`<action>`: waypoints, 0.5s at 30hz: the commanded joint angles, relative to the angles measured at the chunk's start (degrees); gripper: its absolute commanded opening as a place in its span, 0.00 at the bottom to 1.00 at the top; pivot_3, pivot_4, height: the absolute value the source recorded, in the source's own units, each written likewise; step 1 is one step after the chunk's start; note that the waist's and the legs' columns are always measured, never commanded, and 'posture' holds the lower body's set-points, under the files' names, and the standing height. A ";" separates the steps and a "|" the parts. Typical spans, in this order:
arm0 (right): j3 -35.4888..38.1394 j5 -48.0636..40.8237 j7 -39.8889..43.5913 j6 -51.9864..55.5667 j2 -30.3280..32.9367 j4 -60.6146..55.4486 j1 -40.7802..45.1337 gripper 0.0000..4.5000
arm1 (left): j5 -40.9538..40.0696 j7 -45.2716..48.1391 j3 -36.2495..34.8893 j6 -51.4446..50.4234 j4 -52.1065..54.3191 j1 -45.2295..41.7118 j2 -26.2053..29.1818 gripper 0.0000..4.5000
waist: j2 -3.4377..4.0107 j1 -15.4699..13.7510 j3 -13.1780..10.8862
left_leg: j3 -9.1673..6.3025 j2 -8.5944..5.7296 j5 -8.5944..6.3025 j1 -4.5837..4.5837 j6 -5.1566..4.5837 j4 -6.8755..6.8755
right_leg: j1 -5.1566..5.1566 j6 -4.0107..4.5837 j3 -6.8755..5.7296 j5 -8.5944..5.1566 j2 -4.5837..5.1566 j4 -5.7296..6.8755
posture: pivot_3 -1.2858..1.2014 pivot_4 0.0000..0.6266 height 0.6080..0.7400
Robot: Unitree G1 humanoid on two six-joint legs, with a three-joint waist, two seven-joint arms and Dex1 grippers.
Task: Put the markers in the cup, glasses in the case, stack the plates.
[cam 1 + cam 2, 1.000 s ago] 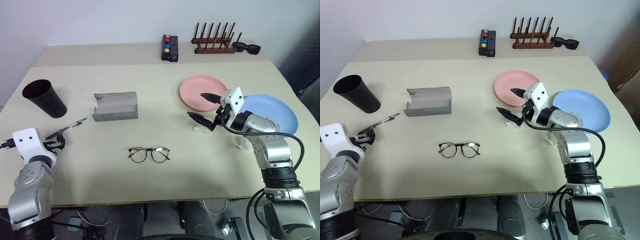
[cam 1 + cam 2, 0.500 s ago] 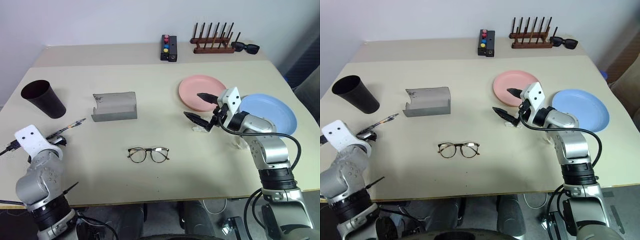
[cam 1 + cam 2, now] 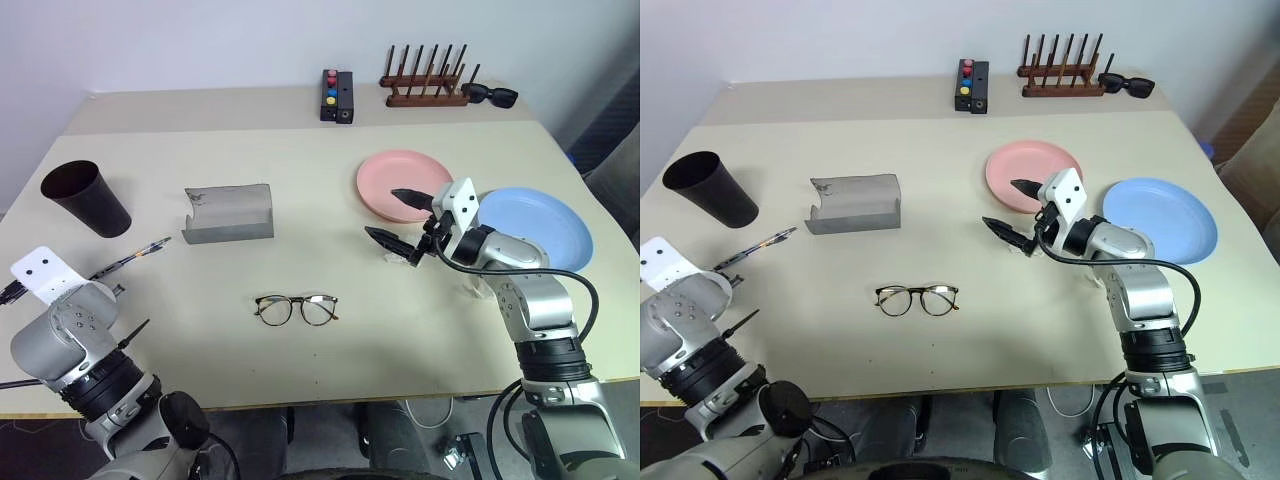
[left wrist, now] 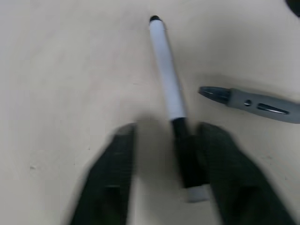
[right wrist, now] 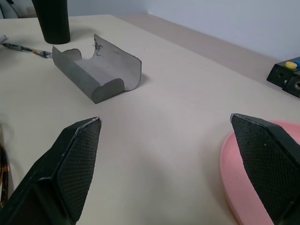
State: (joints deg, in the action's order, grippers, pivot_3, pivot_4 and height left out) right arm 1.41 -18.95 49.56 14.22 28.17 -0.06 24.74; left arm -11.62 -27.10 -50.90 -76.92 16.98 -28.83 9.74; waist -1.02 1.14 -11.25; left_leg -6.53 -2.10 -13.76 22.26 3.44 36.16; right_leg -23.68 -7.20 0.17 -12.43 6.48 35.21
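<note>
Beige tabletop (image 3: 330,370) carries the scene: the left gripper (image 4: 161,161) straddles the white marker (image 4: 169,89), jaws partly apart, one finger (image 4: 220,173) against its black end (the blue-and-silver marker (image 4: 251,104) lies just beside). The right gripper (image 3: 397,214) hovers wide open beside the pink plate (image 3: 385,180), the blue plate (image 3: 545,228) behind it. Glasses (image 3: 296,308) lie mid-table, the open grey case (image 3: 229,213) and dark cup (image 3: 84,197) farther left.

robot lab: bare wall, beige table (image 3: 300,180), button box (image 3: 339,96)
</note>
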 commanded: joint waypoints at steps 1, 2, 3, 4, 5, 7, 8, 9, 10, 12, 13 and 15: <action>0.71 -3.80 3.02 1.33 0.79 -3.66 -0.20 1.00 | 1.29 0.38 -2.72 0.01 -0.76 0.26 -0.28 0.00 | 0.00 -0.02 0.00 | 0.00 0.00 0.00 -0.01 0.00 -0.01 | 0.00 0.00 0.00 0.00 0.00 0.00 | 0.52 0.24 0.95; 0.22 -5.17 4.67 2.69 1.36 -5.20 -0.64 1.00 | 1.26 0.62 -3.09 0.28 -0.89 0.07 -0.39 0.00 | 0.00 -0.06 0.00 | 0.00 0.00 0.00 -0.01 0.01 -0.01 | 0.00 0.00 0.00 0.00 0.00 0.00 | 0.52 0.24 0.95; -0.50 -6.55 6.53 4.03 2.01 -7.14 -1.22 1.00 | 1.29 0.70 -3.56 0.45 -1.02 -0.23 -0.51 0.00 | 0.01 -0.10 0.00 | 0.00 0.00 0.00 -0.01 0.01 0.00 | 0.01 0.00 0.00 0.00 0.00 0.00 | 0.52 0.24 0.95; -1.34 -7.64 8.19 5.25 2.61 -9.04 -1.75 1.00 | 1.32 0.70 -4.00 0.85 -1.17 -0.53 -0.65 0.00 | 0.01 -0.10 0.00 | 0.00 0.00 0.00 -0.01 0.01 0.00 | 0.01 0.00 0.00 0.00 0.00 0.00 | 0.52 0.24 0.95; -2.43 -7.93 9.32 5.83 3.04 -10.45 -2.06 1.00 | 1.36 0.67 -4.30 1.52 -1.30 -0.80 -0.73 0.00 | 0.01 -0.06 0.01 | 0.00 0.00 0.00 -0.01 0.01 0.00 | 0.01 -0.01 0.00 0.00 0.00 0.00 | 0.52 0.24 0.95; -5.19 -7.08 11.11 5.68 3.53 -12.45 -2.33 1.00 | 1.33 0.80 -4.45 2.99 -1.47 -1.01 -0.76 0.00 | 0.01 0.06 0.01 | 0.00 0.01 0.00 -0.03 0.01 -0.01 | 0.01 -0.01 0.00 0.00 0.00 0.01 | 0.52 0.24 0.95; -6.63 -6.37 11.84 5.22 3.56 -13.24 -2.38 1.00 | 1.27 0.93 -4.45 3.76 -1.51 -1.06 -0.79 0.00 | 0.01 0.04 0.01 | 0.00 0.01 0.00 -0.05 0.02 -0.01 | 0.01 -0.01 0.00 -0.01 0.00 0.04 | 0.52 0.24 0.95; -7.52 -5.96 12.29 4.94 3.59 -13.75 -2.41 1.00 | 1.24 1.02 -4.43 4.28 -1.55 -1.07 -0.82 0.00 | 0.01 0.00 0.01 | 0.00 0.01 0.01 -0.06 0.03 -0.01 | 0.01 -0.02 0.00 -0.01 -0.01 0.06 | 0.52 0.24 0.95; -8.58 -5.57 12.58 4.51 3.26 -14.20 -2.19 1.00 | 1.26 0.90 -4.50 5.08 -1.50 -1.18 -0.92 0.00 | 0.01 -0.06 0.01 | 0.00 0.01 0.02 -0.07 0.05 -0.01 | 0.02 -0.02 -0.01 -0.01 -0.01 0.06 | 0.52 0.24 0.95; -10.63 -5.16 12.87 3.74 2.00 -14.49 -1.03 1.00 | 1.75 0.07 -4.41 7.69 -1.23 -1.53 -0.82 0.00 | -0.03 -0.11 0.02 | 0.00 0.01 0.03 -0.06 0.07 0.02 | 0.03 -0.02 -0.01 -0.01 -0.01 0.06 | 0.52 0.24 0.95; -11.59 -4.96 12.92 3.22 1.09 -14.31 -0.16 1.00 | 1.99 -0.29 -4.30 9.13 -1.06 -1.74 -0.59 0.00 | -0.08 -0.07 0.01 | 0.00 0.01 0.03 -0.06 0.07 0.02 | 0.03 -0.02 0.00 -0.01 -0.01 0.05 | 0.52 0.24 0.95; -12.53 -4.90 12.99 2.76 -0.37 -13.54 1.28 1.00 | 2.13 0.09 -3.26 12.16 -0.44 -1.28 -0.03 0.00 | -0.12 -0.09 -0.01 | -0.01 0.01 0.04 -0.05 0.08 0.00 | 0.01 -0.01 -0.01 0.00 -0.01 0.05 | 0.52 0.24 0.95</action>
State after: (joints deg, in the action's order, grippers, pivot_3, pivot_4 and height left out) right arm -11.01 -23.50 62.35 18.32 28.51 -12.14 24.10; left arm -10.26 -26.90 -54.78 -67.77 14.75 -29.89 8.51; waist -1.14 1.05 -11.26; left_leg -6.56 -2.08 -13.71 22.24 3.53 36.17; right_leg -23.68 -7.21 0.16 -12.43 6.47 35.26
